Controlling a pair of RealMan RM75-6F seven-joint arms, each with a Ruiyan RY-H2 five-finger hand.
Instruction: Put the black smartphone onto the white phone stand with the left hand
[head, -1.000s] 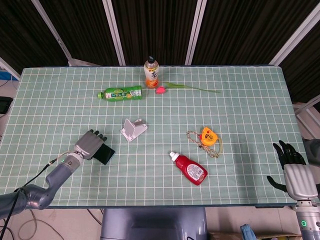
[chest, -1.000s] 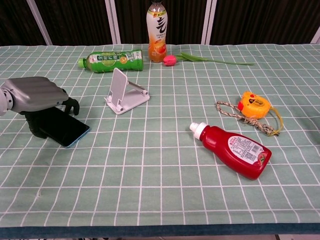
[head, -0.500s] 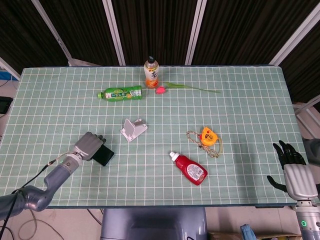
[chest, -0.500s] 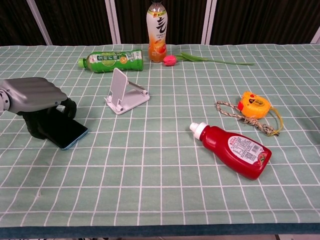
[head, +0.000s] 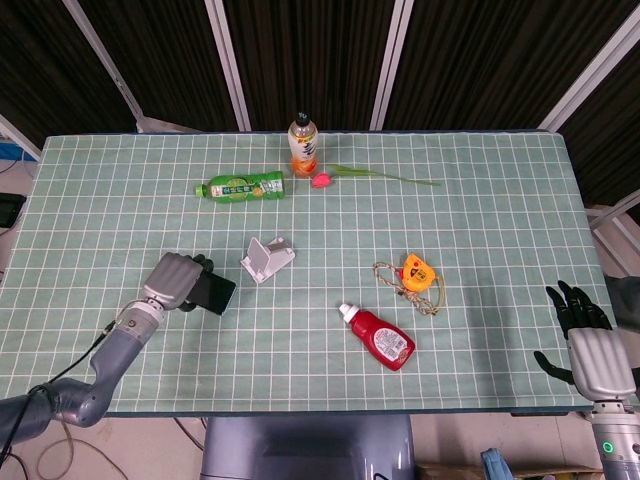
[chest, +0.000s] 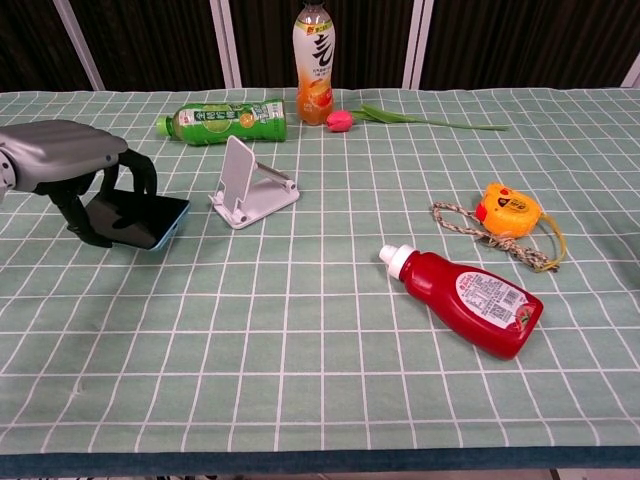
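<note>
In the head view, the left hand (head: 173, 281) is gripping the black smartphone (head: 213, 294) near the left side of the green checked table (head: 480, 230), its fingers wrapping over the phone's near end. The phone is sitting just left of the white phone stand (head: 267, 258), apart from it. The right hand (head: 588, 338) is hanging off the table's right edge, fingers spread and holding nothing. A green bottle (head: 241, 187) is lying on its side at the back, next to an upright orange drink bottle (head: 303, 146) and a pink tulip (head: 322, 180). A red sauce bottle (head: 381, 338) is lying toward the front, with an orange tape measure (head: 416, 272) near it.

In the chest view, the left hand (chest: 68, 170) is holding the smartphone (chest: 143, 220) raised off the cloth, its far edge tilting up toward the stand (chest: 250, 187), which is standing empty just beside it. The right hand is not showing here. The sauce bottle (chest: 468, 298) is lying at the right with the tape measure (chest: 505, 209) behind it.
</note>
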